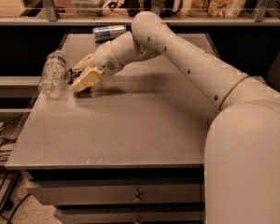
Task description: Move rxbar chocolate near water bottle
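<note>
The water bottle point(52, 73) is clear crinkled plastic and lies on its side near the left edge of the grey table point(130, 125). My gripper point(80, 75) is just right of the bottle, low over the table top, its pale fingers point(87, 79) pointing left. It is opening around the rxbar chocolate point(75, 73), of which only a small dark piece shows between the fingers. The bar is close to the bottle's side; I cannot tell whether it touches the table.
A blue and silver drink can point(108, 31) lies on its side at the table's back edge. A shelf rail point(144, 18) with bags and boxes runs behind the table. Drawers point(135, 195) sit under the front edge.
</note>
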### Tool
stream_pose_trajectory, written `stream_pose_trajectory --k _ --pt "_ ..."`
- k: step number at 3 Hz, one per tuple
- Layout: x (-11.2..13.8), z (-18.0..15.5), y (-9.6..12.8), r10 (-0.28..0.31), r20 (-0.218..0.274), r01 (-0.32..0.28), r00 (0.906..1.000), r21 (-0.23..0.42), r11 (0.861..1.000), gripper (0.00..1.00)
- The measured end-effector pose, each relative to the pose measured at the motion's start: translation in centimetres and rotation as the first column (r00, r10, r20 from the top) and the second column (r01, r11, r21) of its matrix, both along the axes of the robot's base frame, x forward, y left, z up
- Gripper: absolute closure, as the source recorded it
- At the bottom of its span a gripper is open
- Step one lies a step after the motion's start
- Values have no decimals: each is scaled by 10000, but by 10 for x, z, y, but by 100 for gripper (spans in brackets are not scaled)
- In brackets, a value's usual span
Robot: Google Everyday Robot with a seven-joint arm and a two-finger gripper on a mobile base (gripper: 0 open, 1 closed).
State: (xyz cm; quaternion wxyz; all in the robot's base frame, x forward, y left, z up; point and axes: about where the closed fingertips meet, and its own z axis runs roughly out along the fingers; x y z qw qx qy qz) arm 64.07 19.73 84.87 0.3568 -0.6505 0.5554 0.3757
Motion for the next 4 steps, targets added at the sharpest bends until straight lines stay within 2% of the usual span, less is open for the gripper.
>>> stream_pose_trajectory --k 1,3,4 --pt "-2 -14 19 215 -386 -208 9990 174 9996 44" --pt "-9 1 32 91 -64 -88 9999 438 9990 1" --pt "-10 1 33 98 -55 -95 9999 447 9990 0"
